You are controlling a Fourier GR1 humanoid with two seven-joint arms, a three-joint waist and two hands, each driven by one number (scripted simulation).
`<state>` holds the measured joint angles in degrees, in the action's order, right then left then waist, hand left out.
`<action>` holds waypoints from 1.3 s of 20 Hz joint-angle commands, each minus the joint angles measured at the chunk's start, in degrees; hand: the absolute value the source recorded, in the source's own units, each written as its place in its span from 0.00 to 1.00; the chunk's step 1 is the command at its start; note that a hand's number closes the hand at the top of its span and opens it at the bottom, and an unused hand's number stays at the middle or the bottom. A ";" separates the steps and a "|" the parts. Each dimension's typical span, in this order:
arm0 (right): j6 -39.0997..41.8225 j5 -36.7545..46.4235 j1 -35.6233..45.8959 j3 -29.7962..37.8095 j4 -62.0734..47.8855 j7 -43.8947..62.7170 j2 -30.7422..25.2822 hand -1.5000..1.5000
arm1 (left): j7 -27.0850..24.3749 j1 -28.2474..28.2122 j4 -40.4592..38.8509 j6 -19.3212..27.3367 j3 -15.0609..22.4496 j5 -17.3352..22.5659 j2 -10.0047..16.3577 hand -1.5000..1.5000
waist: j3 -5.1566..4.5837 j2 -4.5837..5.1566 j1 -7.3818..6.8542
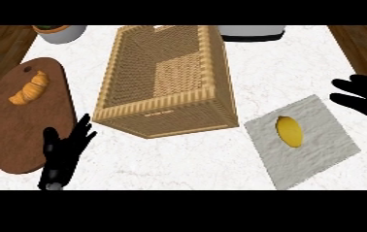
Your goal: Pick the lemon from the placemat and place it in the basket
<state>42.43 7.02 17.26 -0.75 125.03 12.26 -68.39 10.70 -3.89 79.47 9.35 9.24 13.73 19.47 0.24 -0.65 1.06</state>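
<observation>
The right robot hand (351, 93) shows at the right edge of the head view, only its dark fingers in sight, straight and apart and closed on nothing. Just below and to the left of those fingers lies the lemon (289, 130), resting on the grey placemat (315, 163). It sits in the placemat's upper middle part, near the right robot hand but not touching it. The placemat lies flat on the white marbled desk (193, 163), turned at an angle, with its upper right corner ending just short of the right robot hand's fingers.

The basket (172, 117) stands well to the left of the right robot hand, between the two hands and farther from the robot than either (a woven, rectangular one, its long side running away from the robot). Nothing can be seen inside it. Its near wall is just up and to the right of the left robot hand (63, 151).

The left robot hand is at the lower left, fingers up, spread and relaxed, holding nothing. It shows over the right edge of a brown wooden cutting board (22, 143). A croissant (30, 89) lies on that board, up and to the left of the left robot hand and apart from it. Beyond the croissant, at the far left corner, stands a bowl (63, 33), and a white appliance (251, 32) sits at the far edge behind the basket.
</observation>
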 commanded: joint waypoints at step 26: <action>-8.19 36.10 -10.43 -12.84 -11.79 -14.09 19.60 0.00 | 3.25 -2.62 0.23 -4.76 -2.63 -1.99 -0.96 0.50 | -0.23 0.72 -1.47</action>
<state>35.46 37.70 6.67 -10.62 116.16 -0.75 -50.44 11.58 -5.57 81.44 5.85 7.01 11.61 17.99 0.37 -0.22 -0.41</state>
